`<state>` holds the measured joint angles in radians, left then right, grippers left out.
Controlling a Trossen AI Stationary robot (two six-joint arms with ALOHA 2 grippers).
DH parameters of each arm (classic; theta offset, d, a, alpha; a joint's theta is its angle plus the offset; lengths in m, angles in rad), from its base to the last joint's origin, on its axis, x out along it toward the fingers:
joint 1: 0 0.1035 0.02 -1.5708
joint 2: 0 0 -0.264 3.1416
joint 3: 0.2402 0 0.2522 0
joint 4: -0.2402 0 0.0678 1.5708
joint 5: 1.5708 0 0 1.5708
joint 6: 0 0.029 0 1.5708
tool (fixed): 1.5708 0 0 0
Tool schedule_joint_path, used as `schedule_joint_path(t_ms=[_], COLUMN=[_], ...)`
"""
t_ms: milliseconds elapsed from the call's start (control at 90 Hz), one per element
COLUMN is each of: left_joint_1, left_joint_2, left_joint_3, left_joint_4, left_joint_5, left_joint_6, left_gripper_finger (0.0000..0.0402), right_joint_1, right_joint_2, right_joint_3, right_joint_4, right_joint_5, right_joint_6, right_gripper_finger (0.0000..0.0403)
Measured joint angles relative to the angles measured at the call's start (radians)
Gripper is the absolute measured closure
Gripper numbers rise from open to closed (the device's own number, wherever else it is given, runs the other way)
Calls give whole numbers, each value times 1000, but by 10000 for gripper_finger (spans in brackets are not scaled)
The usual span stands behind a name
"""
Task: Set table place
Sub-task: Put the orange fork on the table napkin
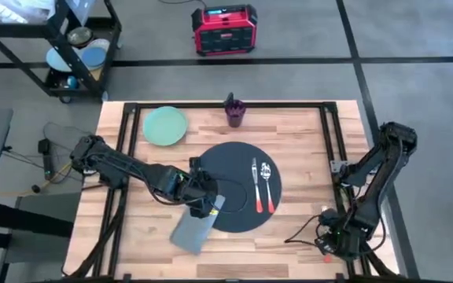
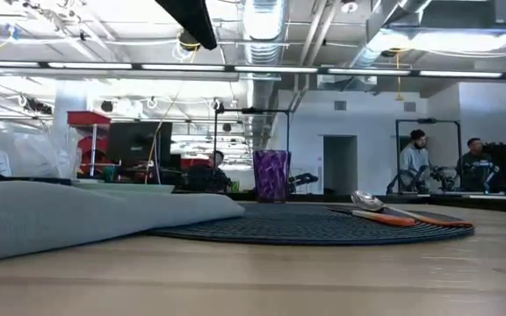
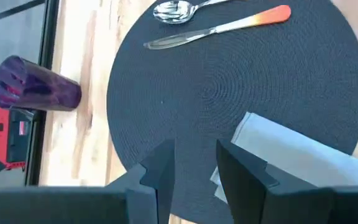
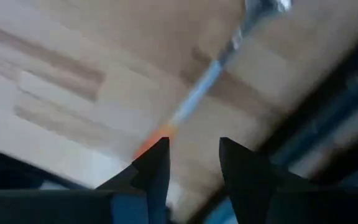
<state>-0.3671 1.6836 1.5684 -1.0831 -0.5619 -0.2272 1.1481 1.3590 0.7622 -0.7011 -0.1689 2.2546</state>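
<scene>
Large round flat dark grey woven mat (image 1: 238,187) lies mid-table on the light wooden plank-top table (image 1: 289,244), knife and spoon on it. Left gripper (image 3: 194,177), fingers parted and empty, hovers at its near-left edge over the grey folded napkin (image 1: 197,226). The napkin looks soft and limp: pinch a corner. Right gripper (image 4: 191,165), parted, is moving at the near-right corner.

Even overhead light fills the room, from ceiling strip lights (image 2: 139,66) glaring white in the low view. Shadows on the bench (image 1: 289,244) stay soft. The right wrist view is heavily motion-blurred; the low view's foreground is soft.
</scene>
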Motion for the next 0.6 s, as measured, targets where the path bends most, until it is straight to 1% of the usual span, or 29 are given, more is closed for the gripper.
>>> schedule_joint_path(t_ms=[144,289,356,422,522,600], left_joint_1=[-6,-16,-17,-18,-18,-18], left_joint_2=[0,0,0,0,0,0], left_joint_3=[0,0,0,0,0,0], left_joint_4=[-4,-12,-11,-12,-11,-10], left_joint_5=[1,1,1,2,2,2], left_joint_6=[-6,-8,-8,-5,5,6], left_gripper_finger=[299,299,299,299,299,299], right_joint_1=[-17,-50,-99,-164,-260,-318], right_joint_2=[10,53,76,101,127,138], right_joint_3=[17,16,14,13,15,14], right_joint_4=[-1,13,23,39,72,76], right_joint_5=[-29,-62,-103,-158,-172,-174], right_joint_6=[0,-31,-73,-155,-291,-350], right_gripper_finger=[276,276,276,276,276,278])
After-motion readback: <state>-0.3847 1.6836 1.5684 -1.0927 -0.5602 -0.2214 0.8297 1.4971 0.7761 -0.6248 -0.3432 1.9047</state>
